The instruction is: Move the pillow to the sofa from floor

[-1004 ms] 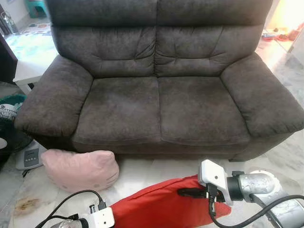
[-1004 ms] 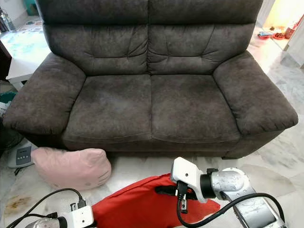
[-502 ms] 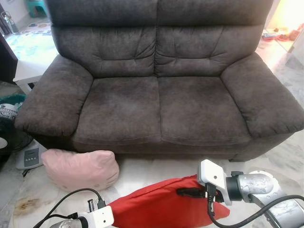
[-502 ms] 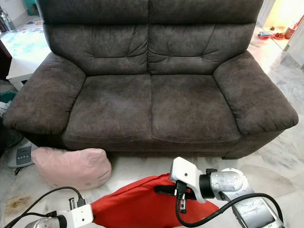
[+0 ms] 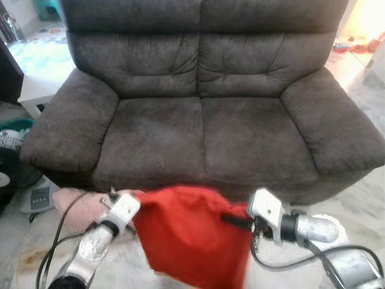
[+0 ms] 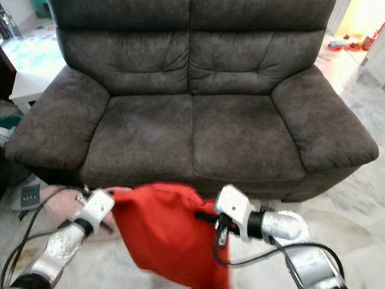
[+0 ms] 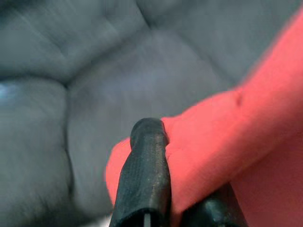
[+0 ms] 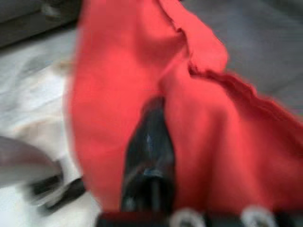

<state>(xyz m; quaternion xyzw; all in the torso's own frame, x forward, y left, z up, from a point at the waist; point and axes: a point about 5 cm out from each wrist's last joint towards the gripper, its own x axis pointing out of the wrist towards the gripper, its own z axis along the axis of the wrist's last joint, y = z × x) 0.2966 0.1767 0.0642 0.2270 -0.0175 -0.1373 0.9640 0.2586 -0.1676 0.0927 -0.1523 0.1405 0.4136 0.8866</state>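
Item 1: red fabric pillow (image 5: 189, 235), soft, slack, off the pale marble floor (image 5: 361, 192), hanging between both arms just in front of the sofa's seat edge, not yet on the seat; lower part blurred. Item 2: dark grey-brown suede-look two-seat sofa (image 5: 204, 120), w/ padded armrests and tufted back cushions. Item 3: left pincer (image 5: 133, 208), white wrist housing on silver arm, at the pillow's left top corner; left wrist view shows one black finger (image 7: 147, 170) pressed over a fold of red cloth w/ the other under it, i.e. pinching the pillow. Item 4: right pincer (image 5: 231, 220), white housing, silver forearm, black cable looped below, at the pillow's right top edge; right wrist view, blurred, shows black finger (image 8: 149, 146) lying against red cloth, fabric bunched round it, so gripping the pillow too. Item 5: pale pink plush cushion (image 5: 75, 205) on floor by the sofa's left front corner, partly behind left arm. Item 6: white bathroom scale w/ small display (image 5: 37, 195) on floor just left of pink cushion. Item 7: fan w/ green trim (image 5: 9, 156), far left, partly cut off by the frame edge.
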